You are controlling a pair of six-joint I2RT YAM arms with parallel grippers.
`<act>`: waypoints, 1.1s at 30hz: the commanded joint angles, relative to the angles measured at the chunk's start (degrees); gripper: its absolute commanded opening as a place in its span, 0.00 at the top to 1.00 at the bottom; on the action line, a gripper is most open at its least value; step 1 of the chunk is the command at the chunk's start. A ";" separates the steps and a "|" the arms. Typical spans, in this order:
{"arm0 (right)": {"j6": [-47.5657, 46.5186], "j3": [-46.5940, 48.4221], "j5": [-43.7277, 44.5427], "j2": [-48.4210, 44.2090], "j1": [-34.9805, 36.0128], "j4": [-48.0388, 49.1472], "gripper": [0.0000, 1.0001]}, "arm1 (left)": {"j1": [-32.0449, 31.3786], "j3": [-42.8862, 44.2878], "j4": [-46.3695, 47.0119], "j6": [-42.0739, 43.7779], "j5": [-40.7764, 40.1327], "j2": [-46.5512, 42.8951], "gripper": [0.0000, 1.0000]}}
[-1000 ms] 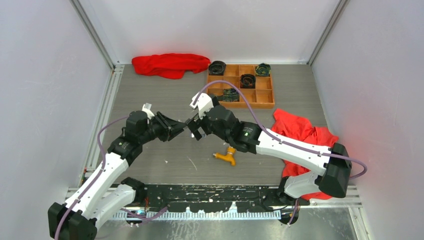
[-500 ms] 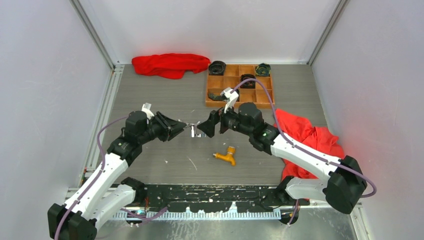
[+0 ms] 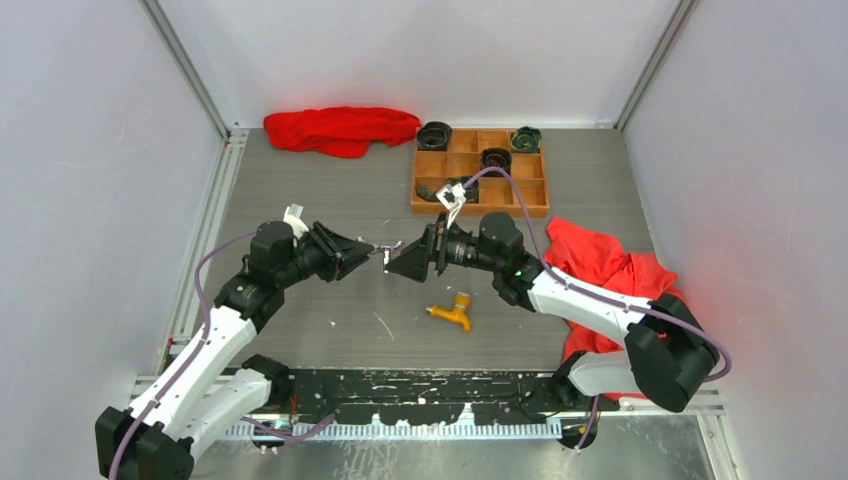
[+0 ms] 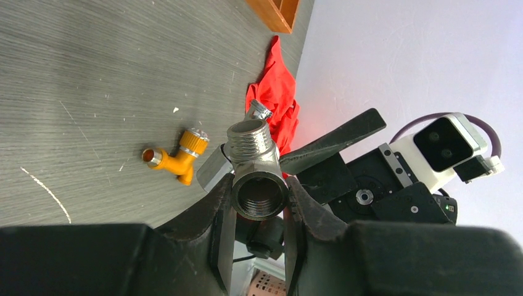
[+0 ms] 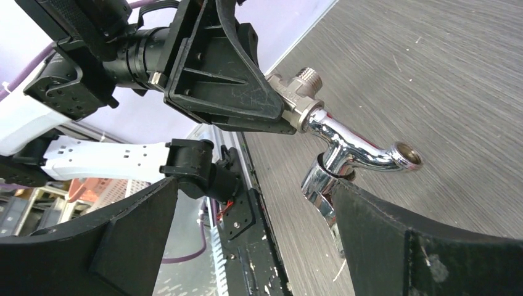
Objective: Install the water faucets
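My left gripper is shut on the threaded body of the shiny silver faucet, holding it above the table with its spout toward the right arm. In the left wrist view the faucet sits clamped between both fingers of that gripper. My right gripper faces it, open wide. In the right wrist view the curved spout and handle hang just in front of the open right gripper, close to its right finger. The orange-yellow faucet lies on the table below them, also seen in the left wrist view.
A wooden compartment tray at the back holds dark round items. One red cloth lies at the back left. Another red cloth is bunched at the right under the right arm.
The right gripper shifted slightly toward the front, turned level and now points its open jaws at the silver faucet. The left arm and the faucet have stayed still.
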 commanded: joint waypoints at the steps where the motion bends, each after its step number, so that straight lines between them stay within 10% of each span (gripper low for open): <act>1: 3.96 0.92 -3.06 2.28 0.05 7.85 0.00 | -0.15 0.70 5.56 0.16 1.44 -1.15 1.00; 33: 11.98 0.54 -7.74 15.14 3.23 24.16 0.00 | -0.15 2.09 6.04 0.54 1.86 -0.45 1.00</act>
